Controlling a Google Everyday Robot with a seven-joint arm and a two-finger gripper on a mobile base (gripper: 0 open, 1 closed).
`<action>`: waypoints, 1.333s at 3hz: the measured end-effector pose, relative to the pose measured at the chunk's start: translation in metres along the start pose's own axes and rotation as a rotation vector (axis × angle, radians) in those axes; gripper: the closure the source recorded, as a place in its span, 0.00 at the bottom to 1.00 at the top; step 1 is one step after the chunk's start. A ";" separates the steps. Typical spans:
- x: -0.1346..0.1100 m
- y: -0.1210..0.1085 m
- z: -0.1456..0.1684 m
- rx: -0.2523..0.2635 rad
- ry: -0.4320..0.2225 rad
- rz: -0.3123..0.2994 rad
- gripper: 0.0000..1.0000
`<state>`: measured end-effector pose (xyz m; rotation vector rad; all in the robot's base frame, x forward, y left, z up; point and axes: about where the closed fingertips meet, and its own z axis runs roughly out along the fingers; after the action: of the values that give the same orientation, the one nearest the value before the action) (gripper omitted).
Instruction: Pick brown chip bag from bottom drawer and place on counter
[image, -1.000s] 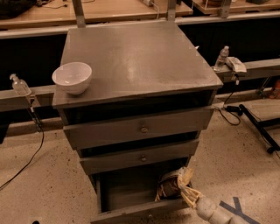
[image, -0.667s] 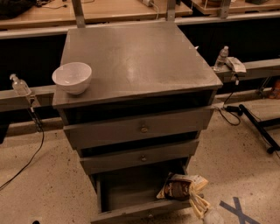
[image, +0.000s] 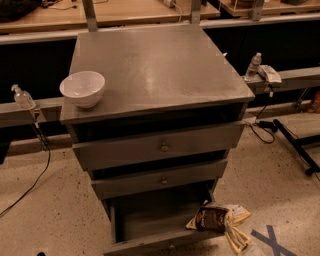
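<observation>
The brown chip bag (image: 214, 218) lies tilted over the front right corner of the open bottom drawer (image: 150, 243), partly outside the drawer's right wall. My gripper (image: 231, 234) comes in from the lower right edge of the camera view; its pale fingers (image: 239, 243) are closed on the bag's lower edge. The arm behind them is out of view. The counter (image: 155, 65) is the grey cabinet top above the two shut upper drawers.
A white bowl (image: 83, 88) stands on the counter's front left corner. Plastic bottles stand on the side rails at left (image: 23, 97) and right (image: 253, 65). A cable and a black stand leg (image: 295, 145) lie on the floor at right. Blue tape (image: 272, 240) marks the floor.
The bag has moved right and forward, from inside the drawer to over its right front corner. The gripper has drawn back toward the lower right, and the arm has left the view.
</observation>
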<state>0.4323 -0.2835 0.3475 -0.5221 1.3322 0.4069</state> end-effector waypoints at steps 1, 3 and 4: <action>-0.043 -0.006 0.001 -0.051 0.021 -0.110 1.00; -0.121 -0.017 0.018 -0.152 0.074 -0.291 1.00; -0.160 -0.018 0.031 -0.201 0.118 -0.365 1.00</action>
<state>0.4356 -0.2782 0.5112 -0.9524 1.2817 0.2101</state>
